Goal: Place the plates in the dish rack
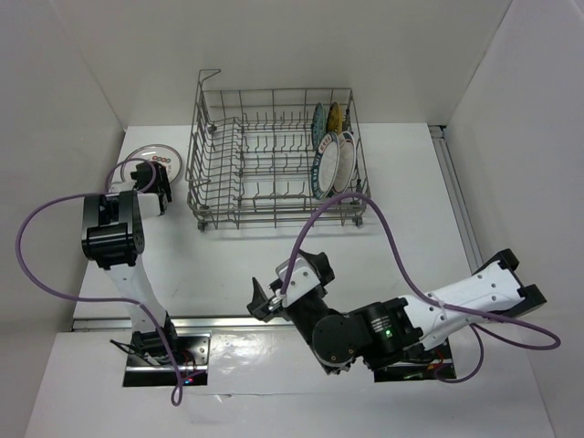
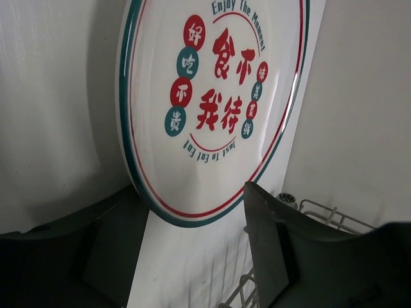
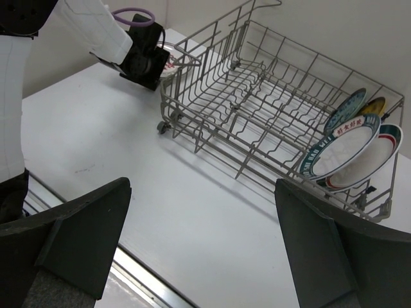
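Note:
A white plate point(image 1: 146, 157) with a green rim, a red ring and red characters lies flat on the table at the far left, to the left of the dish rack point(image 1: 265, 146). My left gripper point(image 1: 153, 180) sits at its near edge. In the left wrist view the plate point(image 2: 212, 96) fills the frame and its near rim lies between the spread fingertips of the gripper point(image 2: 192, 205), untouched. Two white plates point(image 1: 336, 162), a teal one point(image 1: 318, 123) and a yellow-brown one point(image 1: 334, 117) stand at the rack's right end. My right gripper point(image 1: 258, 301) hovers open and holds nothing.
White walls enclose the table on the left, back and right, and the flat plate lies close to the left wall. A metal rail point(image 1: 219, 321) runs along the table's near edge. A purple cable point(image 1: 365, 205) loops from the right arm toward the rack's front right corner.

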